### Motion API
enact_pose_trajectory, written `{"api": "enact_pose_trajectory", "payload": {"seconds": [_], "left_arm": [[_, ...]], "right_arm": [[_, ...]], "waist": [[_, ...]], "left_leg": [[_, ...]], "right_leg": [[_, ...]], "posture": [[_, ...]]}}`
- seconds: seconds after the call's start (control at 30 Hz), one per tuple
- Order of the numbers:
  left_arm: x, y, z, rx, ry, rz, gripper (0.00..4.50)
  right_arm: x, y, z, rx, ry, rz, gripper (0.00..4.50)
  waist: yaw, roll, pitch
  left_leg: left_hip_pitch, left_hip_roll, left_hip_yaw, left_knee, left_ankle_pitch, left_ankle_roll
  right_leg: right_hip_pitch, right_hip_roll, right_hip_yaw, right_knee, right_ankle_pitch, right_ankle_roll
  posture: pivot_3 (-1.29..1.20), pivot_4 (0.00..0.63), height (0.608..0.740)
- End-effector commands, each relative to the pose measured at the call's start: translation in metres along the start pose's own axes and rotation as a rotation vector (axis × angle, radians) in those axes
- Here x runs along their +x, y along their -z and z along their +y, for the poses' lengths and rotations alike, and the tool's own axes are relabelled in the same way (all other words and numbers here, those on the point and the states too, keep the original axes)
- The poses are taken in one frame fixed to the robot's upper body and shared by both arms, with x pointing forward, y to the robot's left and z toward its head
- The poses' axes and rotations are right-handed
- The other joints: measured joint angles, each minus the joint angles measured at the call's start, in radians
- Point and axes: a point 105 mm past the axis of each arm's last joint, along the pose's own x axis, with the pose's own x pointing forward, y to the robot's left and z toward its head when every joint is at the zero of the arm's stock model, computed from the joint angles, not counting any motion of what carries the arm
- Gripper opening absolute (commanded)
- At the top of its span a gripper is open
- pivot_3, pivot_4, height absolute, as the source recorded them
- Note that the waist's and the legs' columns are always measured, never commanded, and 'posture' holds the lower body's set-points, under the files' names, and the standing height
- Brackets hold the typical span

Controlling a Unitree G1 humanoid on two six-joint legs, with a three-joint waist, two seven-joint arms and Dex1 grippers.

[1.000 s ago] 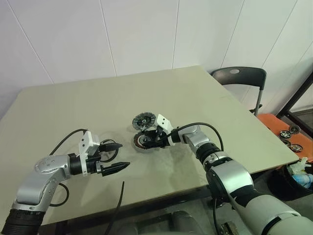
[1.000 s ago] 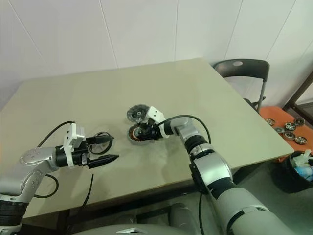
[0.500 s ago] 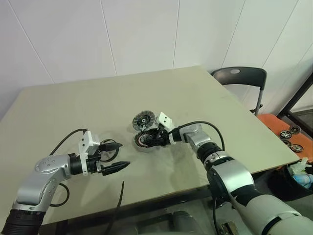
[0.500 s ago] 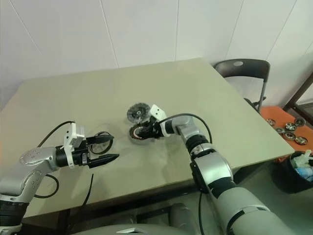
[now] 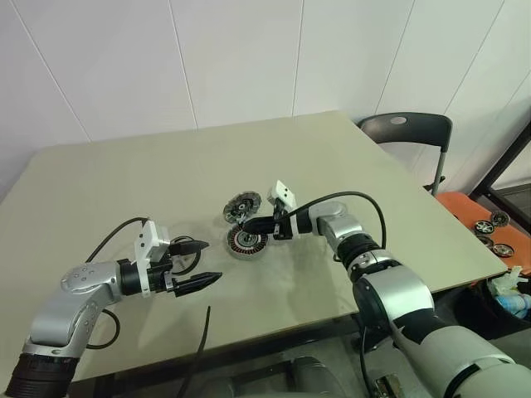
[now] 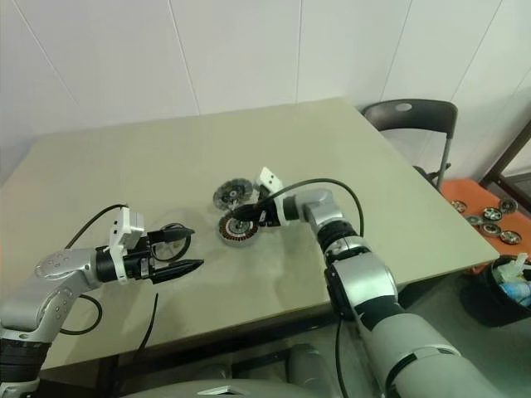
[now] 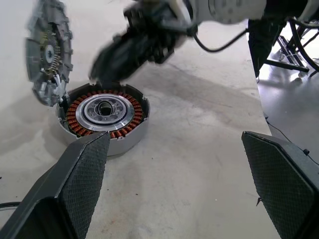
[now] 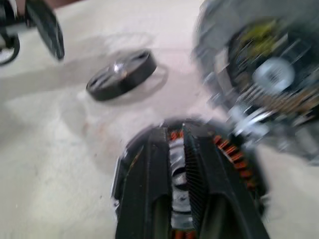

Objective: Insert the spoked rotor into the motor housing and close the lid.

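On the table [image 5: 348, 157] in the head views, the motor housing [image 5: 246, 241] sits near the middle. My right gripper [image 5: 246, 224] hangs just over it, fingers drawn together on nothing I can see. My left gripper [image 5: 199, 264] waits well apart, spread wide and empty.

In the left wrist view the housing is a short silver-grey cup with coppery windings ringing a bright hub and dark hole. The lid [image 7: 47, 52], ribbed grey, stands tilted against its rim.

In the right wrist view a dark flat wheel lies beyond, which I take for the spoked rotor [image 8: 121, 74]. I judge the housing is not yet loaded. I should fetch the rotor, keep it level, centre it on the hole and avoid knocking the lid.
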Motion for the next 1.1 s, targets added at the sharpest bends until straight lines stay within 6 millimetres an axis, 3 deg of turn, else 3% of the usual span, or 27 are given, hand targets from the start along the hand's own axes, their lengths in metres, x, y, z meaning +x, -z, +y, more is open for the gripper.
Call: {"api": "enact_pose_trajectory", "payload": {"seconds": [0.03, 0.33, 0.53, 0.8, 1.0, 1.1], "left_arm": [[-0.001, -0.01, 0.0, 0.04, -0.001, -0.024, 4.5], [-0.001, -0.01, 0.0, 0.039, -0.004, -0.025, 4.5], [-0.001, -0.01, -0.001, 0.039, -0.003, -0.027, 4.5], [-0.001, -0.01, 0.0, 0.039, -0.001, -0.025, 4.5], [0.0, -0.01, 0.0, 0.04, 0.002, -0.025, 4.5], [-0.001, -0.011, 0.001, 0.042, 0.002, -0.025, 4.5]], "right_arm": [[0.004, -0.018, 0.0, -0.074, 0.0, -0.024, 0.67], [0.008, -0.01, 0.002, -0.114, 0.004, 0.011, 0.67], [0.007, 0.007, -0.001, -0.165, 0.045, 0.083, 0.67], [0.004, 0.016, -0.003, -0.119, 0.061, 0.097, 0.67], [0.001, 0.028, -0.005, 0.1, 0.078, 0.145, 0.67], [0.001, 0.021, -0.003, 0.297, 0.061, 0.11, 0.67]], "waist": [[0.0, 0.0, 0.0], [0.0, 0.0, 0.0], [0.0, 0.0, 0.0], [0.0, 0.0, 0.0], [0.002, 0.0, 0.0], [0.004, -0.001, -0.001]], "left_leg": [[0.0, 0.0, 0.0, 0.0, 0.0, 0.0], [0.0, 0.0, 0.0, 0.0, 0.0, 0.0], [0.0, 0.0, 0.0, 0.0, 0.0, 0.0], [0.001, 0.0, 0.0, 0.0, 0.0, 0.0], [0.001, 0.0, 0.0, 0.0, 0.0, 0.0], [0.001, 0.0, 0.0, 0.001, 0.0, 0.0]], "right_leg": [[0.0, 0.0, 0.0, 0.0, 0.0, 0.0], [0.0, 0.0, 0.0, 0.0, 0.0, 0.0], [0.0, 0.0, 0.0, 0.0, 0.0, 0.0], [0.001, 0.0, 0.0, 0.0, 0.0, -0.001], [0.001, 0.0, 0.0, 0.0, -0.001, -0.001], [0.002, 0.0, 0.0, 0.0, -0.002, -0.002]], "posture": [[0.0, 0.0, 0.74], [0.0, 0.0, 0.74], [0.0, 0.0, 0.74], [0.0, 0.0, 0.74], [0.0, 0.0, 0.74], [0.0, 0.0, 0.74]]}}
